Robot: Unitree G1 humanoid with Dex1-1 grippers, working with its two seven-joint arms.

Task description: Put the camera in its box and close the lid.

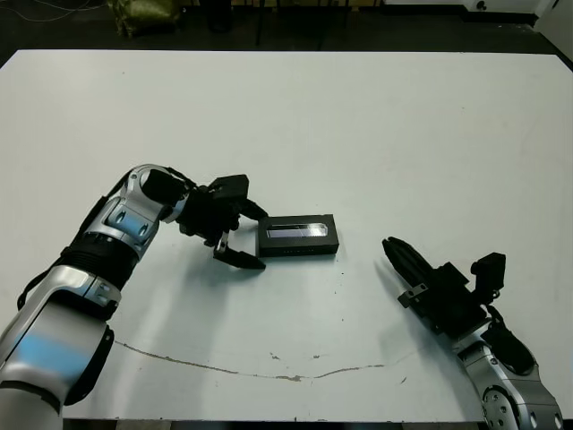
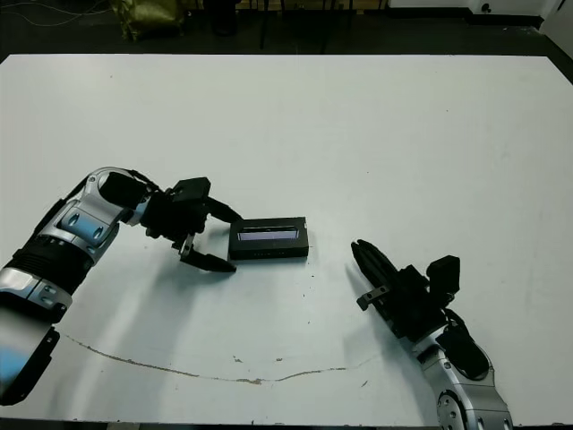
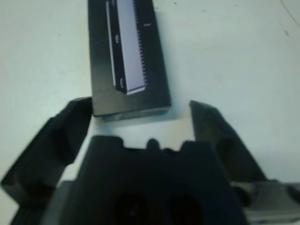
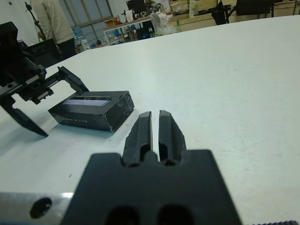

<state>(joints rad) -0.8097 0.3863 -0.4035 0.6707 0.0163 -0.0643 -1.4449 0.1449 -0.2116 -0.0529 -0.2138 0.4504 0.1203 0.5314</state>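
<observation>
The box lies near the table's middle with the lid seated on top of it, greyish stripe facing up. The camera is hidden. My left gripper stands open at the box's left end, one finger on each side of that end, and I cannot tell whether they touch it. The left wrist view shows the lid just beyond the spread fingers. My right gripper is shut on nothing, low over the table to the right of the box and apart from it; its wrist view shows the box ahead.
A thin dark scratch line runs across the white table near its front edge. Beyond the table's far side the right wrist view shows a person standing among room furniture.
</observation>
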